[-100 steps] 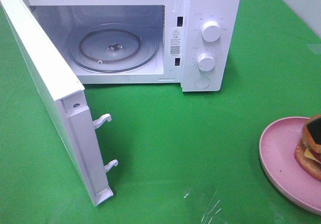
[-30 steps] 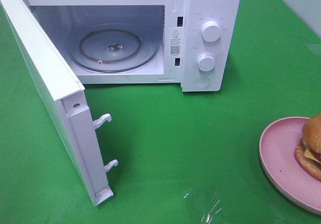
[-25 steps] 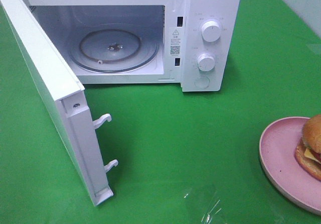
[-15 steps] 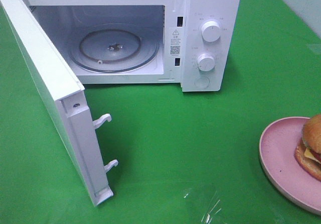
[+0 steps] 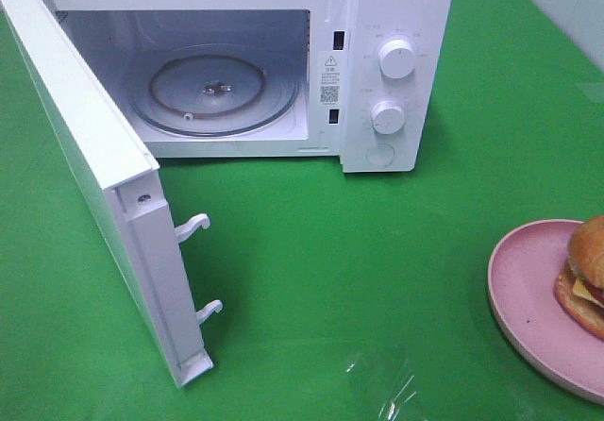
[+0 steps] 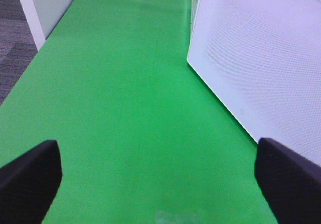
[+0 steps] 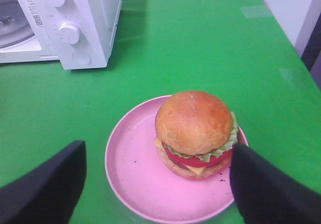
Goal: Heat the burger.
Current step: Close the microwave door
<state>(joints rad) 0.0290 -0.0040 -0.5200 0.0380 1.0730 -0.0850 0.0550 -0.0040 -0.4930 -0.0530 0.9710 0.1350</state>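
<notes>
The burger (image 7: pixel 194 128), with a golden bun, lettuce, cheese and red filling, sits upright on a pink plate (image 7: pixel 135 174). In the high view the burger (image 5: pixel 587 272) shows only partly, at the right edge. My right gripper (image 7: pixel 158 151) is open, its dark fingers (image 7: pixel 45 189) wide apart on the near side of the plate, with nothing held. My left gripper (image 6: pixel 156 143) is open over bare green cloth, beside the outer face of the microwave door (image 6: pixel 261 58). Neither gripper shows in the high view.
The white microwave (image 5: pixel 396 25) stands at the back with its door (image 5: pixel 94 157) swung wide toward the front left. Its glass turntable (image 5: pixel 215 91) holds nothing. Two dials (image 5: pixel 396 59) are on its right panel. Green cloth covers the table between the microwave and the plate (image 5: pixel 524 289).
About three seconds ago a dark gripper part lay over the burger in the high view; it has since left that view. Over the last second nothing has visibly moved.
</notes>
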